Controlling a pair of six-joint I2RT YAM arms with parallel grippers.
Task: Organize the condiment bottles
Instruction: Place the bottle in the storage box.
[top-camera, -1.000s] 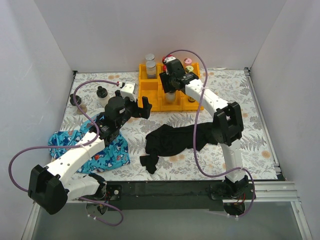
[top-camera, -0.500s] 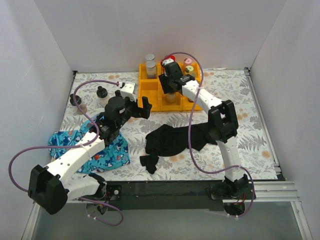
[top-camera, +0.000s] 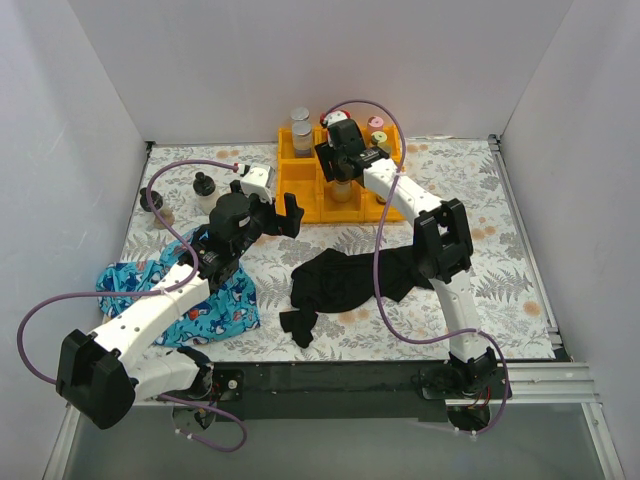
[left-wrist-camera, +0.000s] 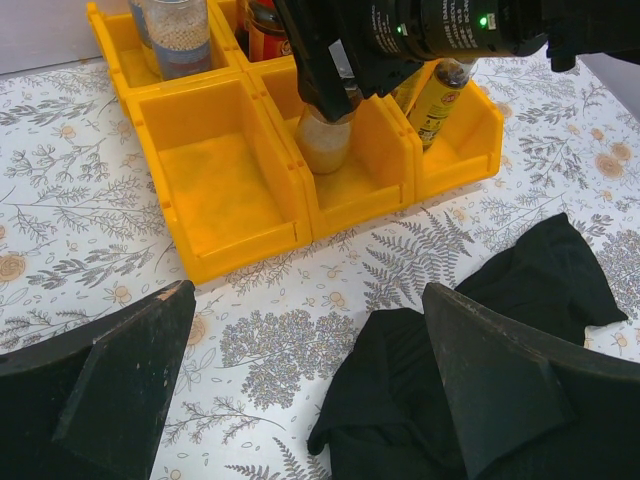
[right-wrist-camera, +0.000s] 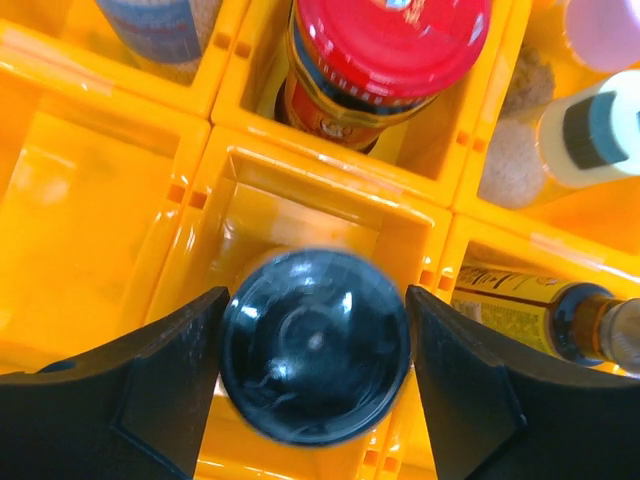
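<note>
My right gripper (right-wrist-camera: 315, 345) is open around the black cap of a jar (right-wrist-camera: 316, 346) with pale contents, which stands in the front middle compartment of the orange tray (right-wrist-camera: 90, 190). The jar also shows in the left wrist view (left-wrist-camera: 325, 140). A red-lidded dark jar (right-wrist-camera: 385, 50) is in the compartment behind it. An amber yellow-labelled bottle (right-wrist-camera: 530, 310) is in the front right compartment. A pink-lidded jar (top-camera: 376, 123) and silver-lidded clear jars (top-camera: 301, 130) are in the back row. Two black-capped bottles (top-camera: 204, 186) stand on the table at far left. My left gripper (left-wrist-camera: 308, 292) is open and empty, high over the table.
A black cloth (top-camera: 345, 280) lies in front of the tray, under my left gripper's right finger. A blue patterned cloth (top-camera: 200, 305) lies at the near left. The tray's front left compartment (left-wrist-camera: 205, 185) holds nothing. White walls enclose the table.
My right gripper has shifted slightly toward the back over the tray, its arm swinging left. The left arm has not moved.
</note>
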